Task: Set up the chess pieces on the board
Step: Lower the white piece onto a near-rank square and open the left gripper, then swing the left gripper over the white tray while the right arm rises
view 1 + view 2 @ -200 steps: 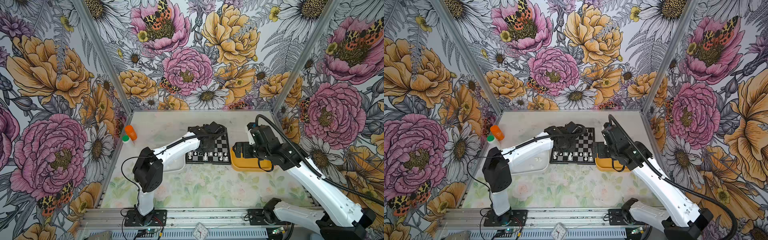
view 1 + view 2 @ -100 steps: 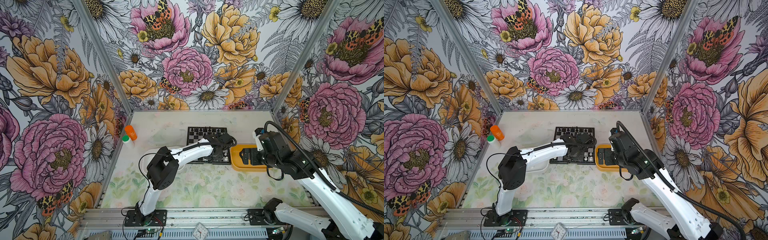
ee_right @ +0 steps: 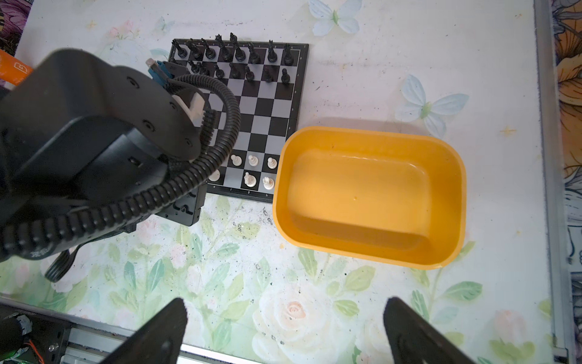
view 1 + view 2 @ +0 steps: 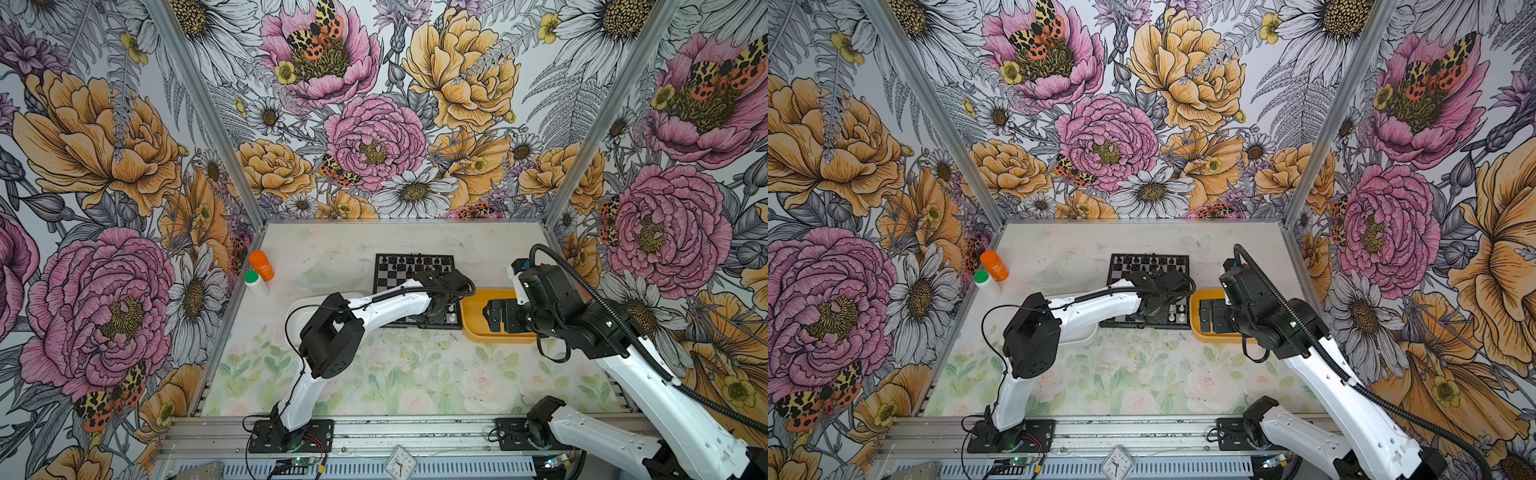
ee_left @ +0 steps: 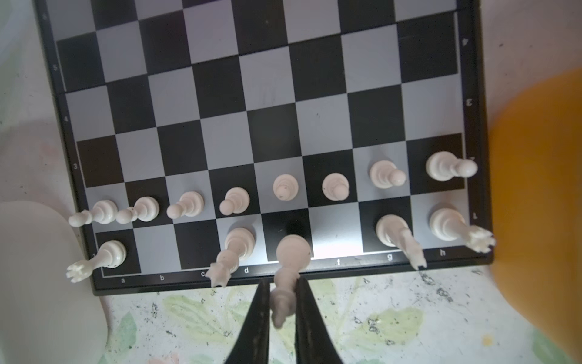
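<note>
The board (image 5: 274, 94) lies mid-table, seen in both top views (image 4: 399, 282) (image 4: 1126, 272). Black chess pieces (image 3: 233, 53) fill its two far rows. White pawns (image 5: 285, 186) line the second near row, with two rooks, a queen (image 5: 239, 242) and a knight on the nearest row. My left gripper (image 5: 282, 281) is shut on a tall white piece (image 5: 293, 252), whose base hovers over the dark square beside the queen. My right gripper (image 3: 286, 302) is open and holds nothing; in a top view it hangs over the yellow tray (image 4: 471, 328).
The yellow tray (image 3: 371, 132) touches the board's right edge and has nothing in it. A white tray (image 4: 299, 303) lies left of the board, under the left arm. An orange bottle (image 4: 262, 265) and a green-capped white bottle (image 4: 253, 282) stand by the left wall.
My left gripper has come from the board's far side to its near row, carrying the white piece. The right arm has drawn back to the right, over the yellow tray.
</note>
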### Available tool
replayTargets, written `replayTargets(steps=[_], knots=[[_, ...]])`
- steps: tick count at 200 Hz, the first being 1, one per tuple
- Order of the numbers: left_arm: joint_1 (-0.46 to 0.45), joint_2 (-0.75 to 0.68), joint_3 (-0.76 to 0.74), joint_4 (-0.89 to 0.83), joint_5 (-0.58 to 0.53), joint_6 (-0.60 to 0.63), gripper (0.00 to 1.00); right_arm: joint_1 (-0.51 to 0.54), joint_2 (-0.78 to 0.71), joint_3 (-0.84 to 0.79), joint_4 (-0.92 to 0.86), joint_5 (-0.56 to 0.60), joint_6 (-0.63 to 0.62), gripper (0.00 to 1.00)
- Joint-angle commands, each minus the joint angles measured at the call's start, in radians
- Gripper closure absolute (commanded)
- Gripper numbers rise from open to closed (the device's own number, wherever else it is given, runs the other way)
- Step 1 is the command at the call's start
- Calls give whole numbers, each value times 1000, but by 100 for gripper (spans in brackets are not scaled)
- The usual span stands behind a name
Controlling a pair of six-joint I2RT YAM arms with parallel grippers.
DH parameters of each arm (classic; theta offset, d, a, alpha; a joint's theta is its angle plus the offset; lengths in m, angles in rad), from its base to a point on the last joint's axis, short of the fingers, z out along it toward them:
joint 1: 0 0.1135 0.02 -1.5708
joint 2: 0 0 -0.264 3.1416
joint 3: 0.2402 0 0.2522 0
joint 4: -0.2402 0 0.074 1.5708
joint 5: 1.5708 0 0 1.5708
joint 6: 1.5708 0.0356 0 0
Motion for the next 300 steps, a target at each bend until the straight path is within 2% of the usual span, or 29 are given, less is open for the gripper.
replayTargets(steps=[1,53,96,121,196,219,249,300], knots=[[-10,25,21,-11,-33,-15,92,-6,-9,17,-5,19,-15,0],[-4,34,16,-9,-35,-10,91,-8,-18,13,-9,18,-8,0],[-4,35,19,-8,-38,-5,72,-9,-14,18,-11,18,-11,0],[3,32,21,-8,-44,-6,65,-10,-12,18,-10,18,-11,0],[18,-84,87,-17,-67,1,61,-13,24,43,4,23,-35,0],[51,-174,96,-20,-70,-11,53,-13,52,64,25,17,-47,0],[129,-347,51,-28,-94,-29,50,-13,108,102,56,3,-74,0],[333,-595,-247,-46,-67,-82,53,-13,222,154,142,-59,-96,0]])
